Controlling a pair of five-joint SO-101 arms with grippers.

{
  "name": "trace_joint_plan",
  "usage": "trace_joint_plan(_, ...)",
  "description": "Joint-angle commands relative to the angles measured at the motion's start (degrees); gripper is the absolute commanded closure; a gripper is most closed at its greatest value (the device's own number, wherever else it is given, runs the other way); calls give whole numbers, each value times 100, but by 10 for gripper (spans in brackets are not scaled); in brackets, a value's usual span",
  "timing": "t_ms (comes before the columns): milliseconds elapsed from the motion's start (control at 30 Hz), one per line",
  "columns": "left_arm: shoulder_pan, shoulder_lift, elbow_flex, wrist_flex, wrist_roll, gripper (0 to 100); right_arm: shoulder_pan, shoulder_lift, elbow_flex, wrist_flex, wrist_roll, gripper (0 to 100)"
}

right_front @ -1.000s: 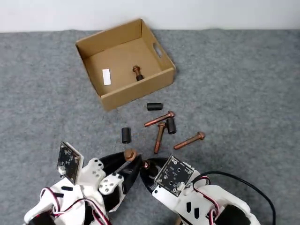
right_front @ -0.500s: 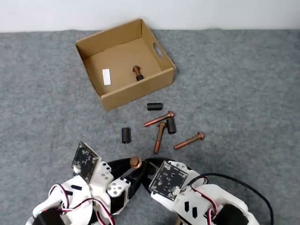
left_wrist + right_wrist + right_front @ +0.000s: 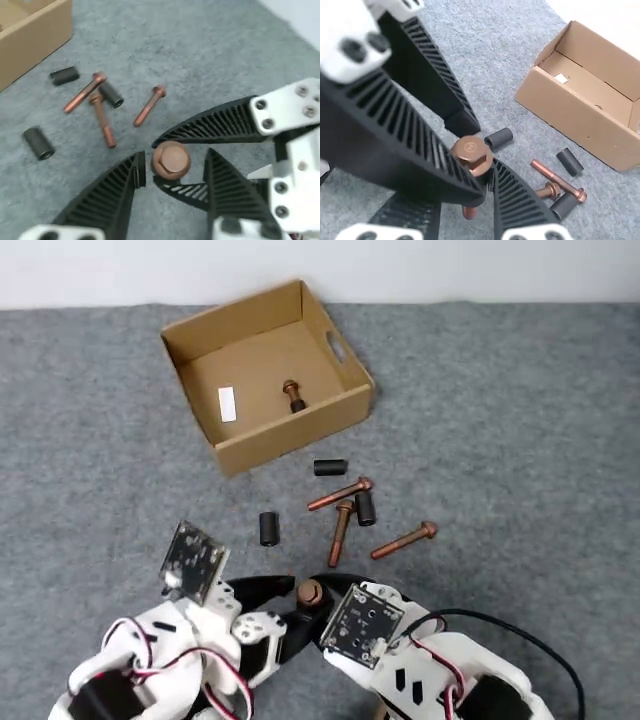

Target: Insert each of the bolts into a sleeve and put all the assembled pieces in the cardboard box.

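Observation:
A copper bolt [image 3: 310,592] stands upright between the two grippers near the table's front edge. My right gripper [image 3: 470,200] is shut on it below the hex head [image 3: 471,152]. I cannot tell whether a sleeve sits around its shaft. My left gripper [image 3: 173,166] is open, a finger on either side of the bolt head [image 3: 170,160] with small gaps. Three loose bolts [image 3: 340,493] [image 3: 340,530] [image 3: 403,540] and three black sleeves [image 3: 330,467] [image 3: 366,507] [image 3: 268,528] lie mid-table. The cardboard box [image 3: 290,435] at the back holds one bolt with a sleeve [image 3: 293,395].
Grey carpet [image 3: 520,440] covers the table, with open room to the right of the box and to the far left. A white wall [image 3: 400,270] runs along the back. A black cable [image 3: 530,640] loops beside the right arm.
The left arm carried the bolt to the right, to the right gripper. Its fingers now stand apart from the bolt head, and the right gripper has hold of the bolt.

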Motion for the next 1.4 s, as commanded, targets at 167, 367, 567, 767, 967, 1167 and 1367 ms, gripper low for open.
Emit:
trace_joint_plan(167,-1116,765,-1947,-220,-70,775,400,-40,-141,-259,18,990)
trace_joint_plan(367,-2295,246,-1895,-721,-756,1000,1604,-22,-176,-259,-668,990)
trace_joint_plan(567,-3604,-642,-391,-1011,-1653,995,2484,347,-299,-233,-1556,991)
trace_joint_plan(767,-4220,-1468,1657,-1336,-2101,995,2703,2220,-1697,-268,-2356,991)
trace_joint_plan(967,-4396,-1415,2897,-2295,-2092,995,2712,4189,-3411,-567,-2391,991)
trace_joint_plan(1167,-4396,-1398,3890,-3279,-2101,995,2712,5763,-4519,-1464,-2365,991)
trace_joint_plan(1367,-4396,-1398,3864,-3130,-2066,995,2721,7081,-5081,-3011,-2215,991)
